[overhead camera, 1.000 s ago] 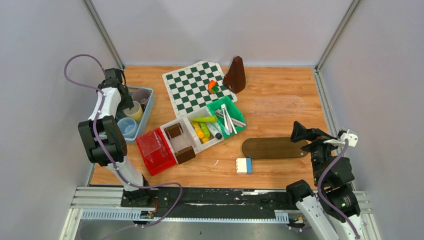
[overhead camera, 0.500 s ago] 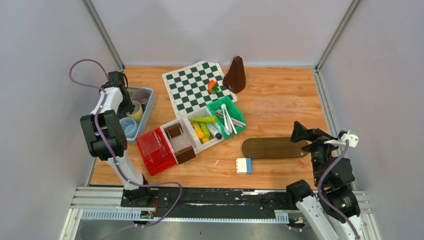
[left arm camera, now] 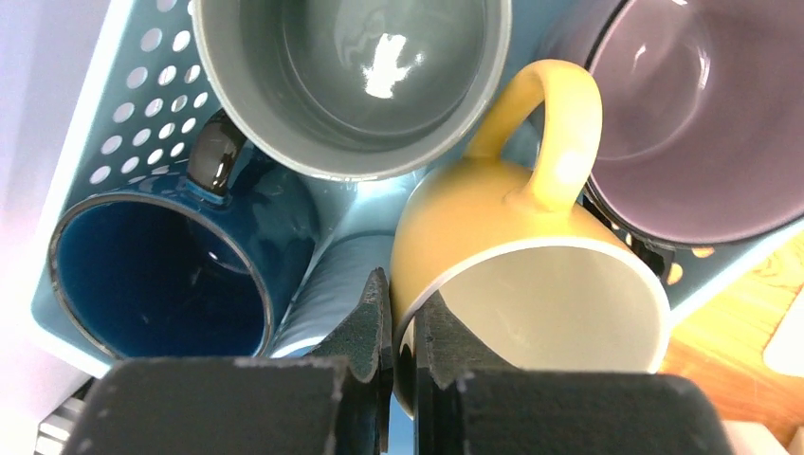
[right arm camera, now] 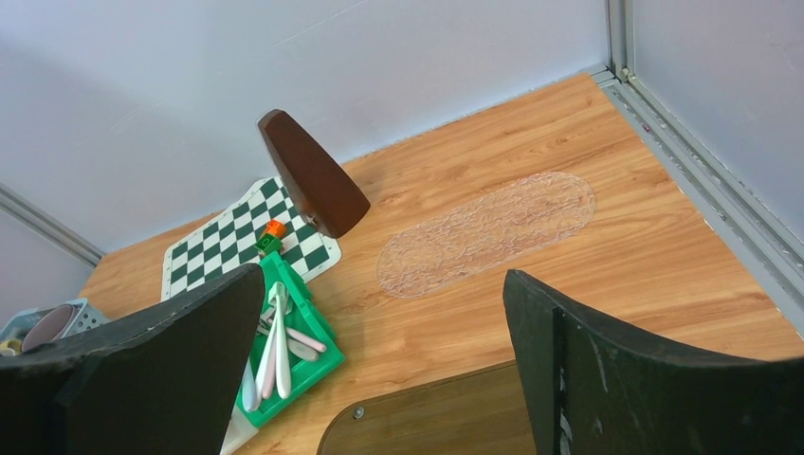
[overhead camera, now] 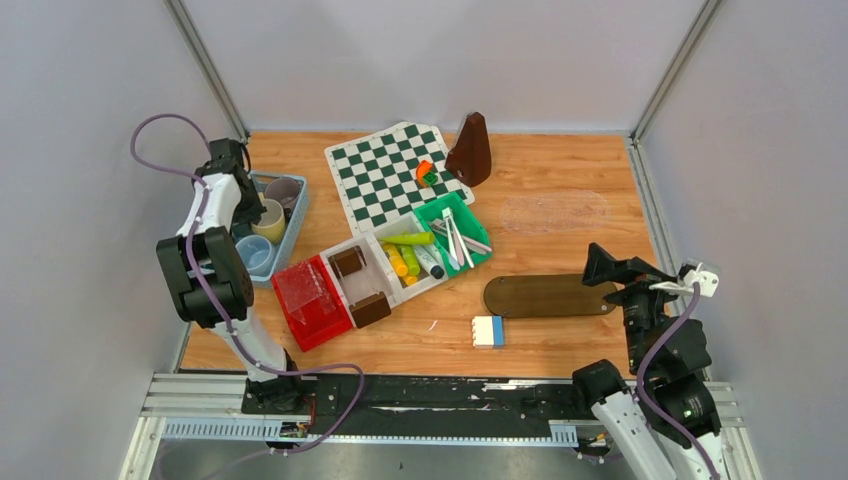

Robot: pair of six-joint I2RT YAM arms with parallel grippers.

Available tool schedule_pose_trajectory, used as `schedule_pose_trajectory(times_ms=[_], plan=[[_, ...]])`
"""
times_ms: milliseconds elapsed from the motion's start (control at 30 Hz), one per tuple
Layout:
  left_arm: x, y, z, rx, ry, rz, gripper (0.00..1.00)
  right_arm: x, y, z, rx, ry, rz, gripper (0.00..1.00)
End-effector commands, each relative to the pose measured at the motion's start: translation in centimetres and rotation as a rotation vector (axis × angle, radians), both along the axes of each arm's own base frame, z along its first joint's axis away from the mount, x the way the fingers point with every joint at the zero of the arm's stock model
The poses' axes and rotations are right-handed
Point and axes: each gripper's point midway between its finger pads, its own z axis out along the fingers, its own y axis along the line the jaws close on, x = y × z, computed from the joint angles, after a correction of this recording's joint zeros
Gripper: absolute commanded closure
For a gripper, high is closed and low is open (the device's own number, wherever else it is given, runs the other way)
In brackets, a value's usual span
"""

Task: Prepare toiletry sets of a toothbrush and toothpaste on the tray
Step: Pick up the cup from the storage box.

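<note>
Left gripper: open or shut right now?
Shut: the left gripper pinches the rim of the pale yellow mug, one finger inside, one outside.

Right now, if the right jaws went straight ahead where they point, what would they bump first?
Probably the wooden table, just past the dark oval tray and before the clear bumpy mat. The open right jaws tilt down that way. Depth is hard to judge, so the tray's edge might come first.

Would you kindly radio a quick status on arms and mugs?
Left jaws shut on yellow mug rim, in basket. Right jaws open, empty. Grey mug and purple mug crowd it.
</note>
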Motion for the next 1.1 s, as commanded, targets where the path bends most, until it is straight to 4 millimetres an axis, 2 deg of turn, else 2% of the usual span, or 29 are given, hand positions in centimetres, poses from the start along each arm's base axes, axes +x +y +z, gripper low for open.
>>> schedule_pose_trajectory(times_ms=[0, 133, 333, 500, 700, 767, 800, 900, 1067], plan=[[0.6, -0.8, 6.9, 0.02, -0.142, -0.087, 1.0, -0.1, 0.5, 0.8, -0.005, -0.043, 0.033, 0.0], [-0.2, -1.0, 9.4, 0.042, -0.186, -0.115, 1.0, -0.1, 0.6, 0.9, -0.006, -0.048, 0.038, 0.0], [-1.7, -1.5, 11.4, 0.055, -0.203, -0.143, 1.0, -0.1, 1.1, 1.0, -0.013, -0.056, 0.066, 0.0], [-2.4, -2.9, 13.3, 0.079, -0.214, -0.216, 1.0, -0.1, 1.7, 1.1, -0.018, -0.055, 0.1, 0.0], [-2.2, -7.4, 16.0, 0.067, -0.266, -0.386, 1.0, 0.2, 3.7, 1.6, -0.093, -0.048, 0.21, 0.0], [-2.2, -9.4, 16.7, 0.061, -0.282, -0.463, 1.0, 0.4, 4.5, 1.8, -0.155, -0.039, 0.253, 0.0], [-2.2, -10.1, 17.2, 0.061, -0.295, -0.491, 1.0, 0.5, 5.3, 1.8, -0.202, -0.035, 0.297, 0.0], [-2.2, -13.4, 17.8, 0.02, -0.322, -0.621, 1.0, 0.1, 9.2, 1.2, -0.359, -0.04, 0.536, 0.0], [-2.8, -18.4, 18.7, -0.027, -0.352, -0.811, 1.0, -0.3, 11.7, 2.5, -0.41, -0.054, 0.691, 0.0]])
